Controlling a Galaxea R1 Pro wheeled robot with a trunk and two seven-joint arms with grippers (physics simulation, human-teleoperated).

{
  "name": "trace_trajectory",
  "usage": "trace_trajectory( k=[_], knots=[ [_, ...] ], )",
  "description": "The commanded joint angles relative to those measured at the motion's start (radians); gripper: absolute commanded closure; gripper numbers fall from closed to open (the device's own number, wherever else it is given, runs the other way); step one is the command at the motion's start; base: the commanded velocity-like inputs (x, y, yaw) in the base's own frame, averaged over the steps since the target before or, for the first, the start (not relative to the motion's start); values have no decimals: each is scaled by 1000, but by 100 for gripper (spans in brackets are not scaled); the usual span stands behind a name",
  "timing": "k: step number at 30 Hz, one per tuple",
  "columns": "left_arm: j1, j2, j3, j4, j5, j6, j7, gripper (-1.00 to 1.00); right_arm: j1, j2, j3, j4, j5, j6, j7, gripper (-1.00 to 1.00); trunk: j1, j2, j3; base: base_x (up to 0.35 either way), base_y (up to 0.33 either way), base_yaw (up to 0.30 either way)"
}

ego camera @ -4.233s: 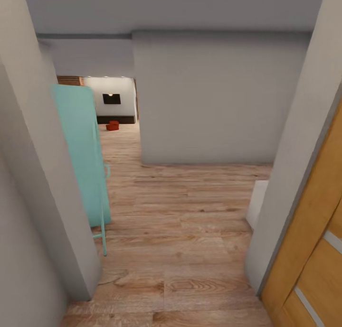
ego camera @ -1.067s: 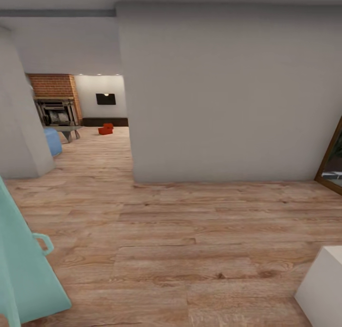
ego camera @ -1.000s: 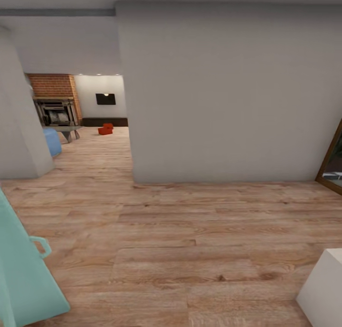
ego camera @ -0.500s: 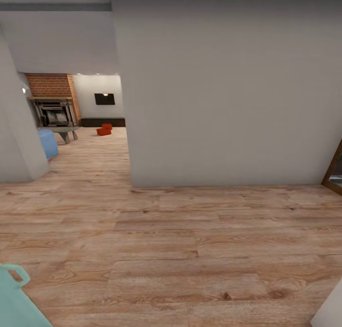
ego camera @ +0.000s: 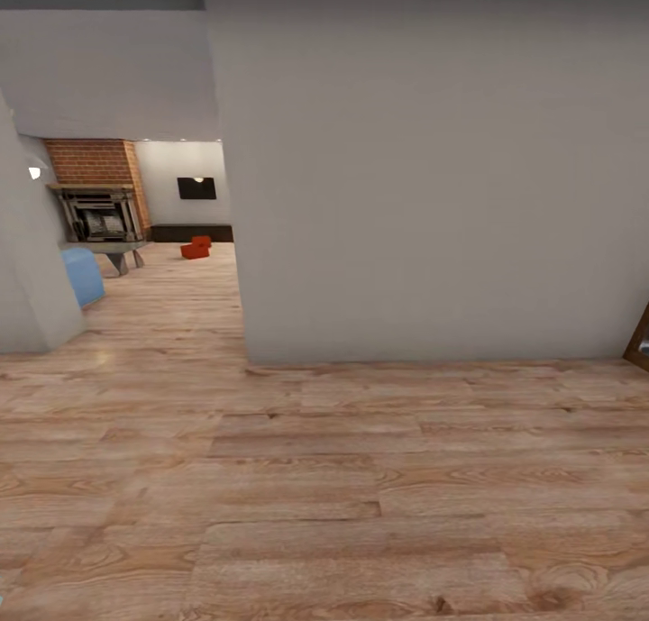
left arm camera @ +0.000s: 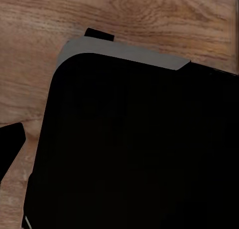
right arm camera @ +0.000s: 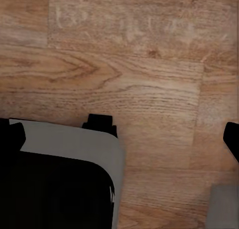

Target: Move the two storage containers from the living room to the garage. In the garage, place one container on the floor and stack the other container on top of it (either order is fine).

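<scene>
two storage containers (ego camera: 196, 249) sit far ahead and to the left on the living room plank floor (ego camera: 162, 305), below the black tv (ego camera: 196, 187), touching or overlapping; too small to judge their long axes. both arms are well apart from them, though the left side looks nearer. the way runs between the grey wall corner (ego camera: 236, 242) and the blue sofa (ego camera: 83, 274). whether either gripper is apart or together i cannot tell.

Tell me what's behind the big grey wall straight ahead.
The grey wall hides whatever is directly behind it. Past its left edge: two storage containers on wood floor, a brick fireplace, a black TV.
</scene>
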Motion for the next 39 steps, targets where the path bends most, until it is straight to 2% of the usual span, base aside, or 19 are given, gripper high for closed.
trace_trajectory(
  k=[1, 30, 39],
  knots=[
    [0, 0, 0, 0, 5, -2, 0, -100, -1, 0, 6, 3, -5, -6, 3, -100, 1, 0, -1, 326, 0, 0],
    [0, 0, 2, 0, 7, -2, 0, -100, -1, 1, 8, 4, -7, -2, 4, -100, 1, 0, -1, 326, 0, 3],
    [0, 0, 2, 0, 7, -2, 0, -100, -1, 0, 8, 4, -7, -6, 4, -100, 1, 0, -1, 326, 0, 221]
  ],
)
